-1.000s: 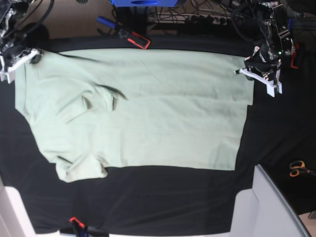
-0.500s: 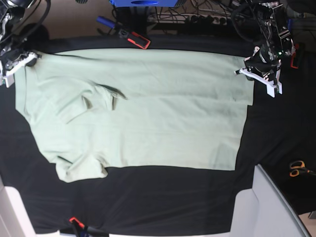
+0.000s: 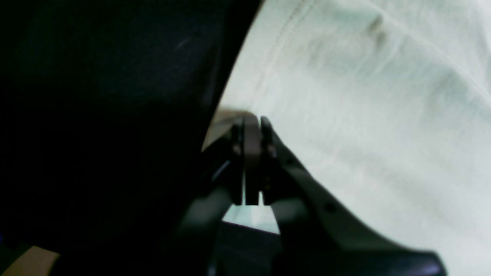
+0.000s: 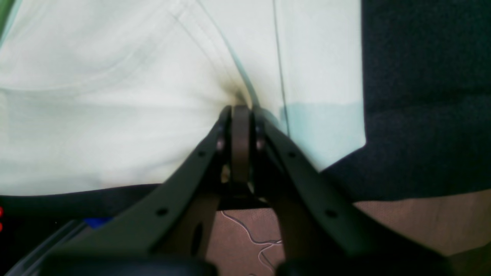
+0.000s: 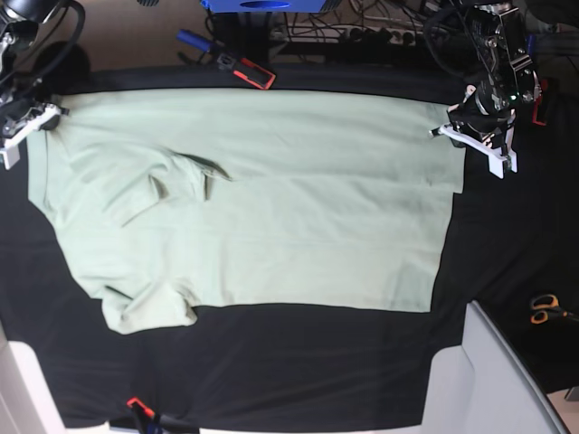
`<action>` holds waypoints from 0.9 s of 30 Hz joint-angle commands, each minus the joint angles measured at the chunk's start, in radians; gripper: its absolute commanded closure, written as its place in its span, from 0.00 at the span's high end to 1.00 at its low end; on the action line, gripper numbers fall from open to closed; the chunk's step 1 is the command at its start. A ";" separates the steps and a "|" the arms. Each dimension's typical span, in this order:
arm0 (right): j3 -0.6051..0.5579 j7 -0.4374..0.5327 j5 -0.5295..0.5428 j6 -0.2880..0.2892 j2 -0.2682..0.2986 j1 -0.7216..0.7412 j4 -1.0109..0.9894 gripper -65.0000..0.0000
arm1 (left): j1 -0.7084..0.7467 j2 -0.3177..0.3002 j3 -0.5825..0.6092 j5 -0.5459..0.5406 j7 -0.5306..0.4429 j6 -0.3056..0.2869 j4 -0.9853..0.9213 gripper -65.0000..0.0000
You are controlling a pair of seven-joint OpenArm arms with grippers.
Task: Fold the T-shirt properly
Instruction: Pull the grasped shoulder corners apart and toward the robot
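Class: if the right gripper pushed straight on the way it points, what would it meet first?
The right gripper, shut on the pale mint-green cotton T-shirt, would likely meet only more of that fabric; depth is unclear.

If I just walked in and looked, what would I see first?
First you'd see the big pale green T-shirt spread almost flat over the black table cloth, filling the middle of the base view. Next, the two robot arms at its far corners: the right gripper is shut, pinching a bunch of shirt, and the left gripper is shut on the shirt's edge. Small orange scissors lie off at the right edge.
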 commanded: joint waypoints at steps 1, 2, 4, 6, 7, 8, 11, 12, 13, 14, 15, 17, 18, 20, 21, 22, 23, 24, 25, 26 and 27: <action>0.001 0.013 0.007 -0.006 0.029 0.007 0.015 0.00 | 0.012 0.001 0.000 0.035 0.058 0.021 -0.017 0.00; 0.001 0.016 0.007 -0.006 0.029 0.007 0.015 0.00 | 0.012 0.001 0.000 0.035 0.058 0.021 -0.017 0.00; 0.001 0.019 0.007 -0.006 0.030 0.007 0.015 0.00 | 0.014 0.001 0.000 0.035 0.058 0.021 -0.017 0.00; 0.001 0.019 0.007 -0.006 0.033 0.007 0.015 0.00 | 0.014 0.001 0.000 0.035 0.058 0.021 -0.017 0.00; 0.001 0.021 0.007 -0.006 0.033 0.007 0.015 0.01 | 0.014 0.001 0.000 0.035 0.058 0.021 -0.017 0.00; 0.001 0.021 0.007 -0.007 0.033 0.007 0.015 0.02 | 0.014 0.001 0.000 0.035 0.058 0.021 -0.017 0.00; 0.001 0.021 0.007 -0.007 0.035 0.007 0.015 0.18 | 0.015 0.001 0.000 0.035 0.058 0.021 -0.017 0.00; 0.001 0.021 0.007 -0.007 0.035 0.007 0.015 0.26 | 0.015 0.001 0.000 0.035 0.058 0.021 -0.017 0.00; 0.001 0.022 0.007 -0.007 0.035 0.007 0.015 0.34 | 0.015 0.001 0.000 0.035 0.058 0.021 -0.017 0.00; 0.001 0.022 0.007 -0.007 0.035 0.007 0.015 0.40 | 0.015 0.001 0.000 0.035 0.058 0.021 -0.017 0.00; 0.001 0.022 0.007 -0.007 0.035 0.007 0.015 0.45 | 0.015 0.001 0.000 0.035 0.058 0.021 -0.017 0.00; 0.001 0.028 0.007 -0.019 0.035 0.007 0.022 0.47 | 0.015 0.001 0.000 0.035 0.058 0.021 -0.017 0.00; 0.001 0.044 0.007 -0.035 0.035 0.007 0.023 0.47 | 0.015 0.001 0.000 0.035 0.058 0.021 -0.017 0.00; 0.001 0.087 0.007 -0.073 0.035 0.007 0.023 0.47 | 0.015 0.001 0.000 0.035 0.058 0.021 -0.013 0.00; 0.001 0.105 0.007 -0.098 0.035 0.006 0.023 0.47 | 0.015 0.001 0.000 0.035 0.058 0.021 -0.011 0.00; 0.001 0.122 0.007 -0.114 0.035 0.006 0.025 0.47 | 0.015 0.001 0.000 0.035 0.058 0.021 -0.010 0.00; 0.003 0.136 0.007 -0.122 0.035 0.004 0.026 0.47 | 0.015 0.001 -0.002 0.035 0.062 0.021 -0.008 0.00; 0.011 0.142 0.007 -0.124 0.035 0.004 0.038 0.47 | 0.015 -0.001 -0.006 0.029 0.063 0.021 0.001 0.00; 0.015 0.143 0.010 -0.124 0.035 0.001 0.057 0.47 | 0.017 -0.001 -0.008 0.027 0.065 0.021 0.021 0.00; 0.021 0.140 0.015 -0.124 0.030 -0.005 0.083 0.47 | 0.030 -0.001 -0.010 0.026 0.065 0.021 0.049 0.00; 0.044 0.137 0.016 -0.124 0.023 -0.022 0.112 0.47 | 0.049 -0.001 -0.011 0.026 0.065 0.021 0.081 0.00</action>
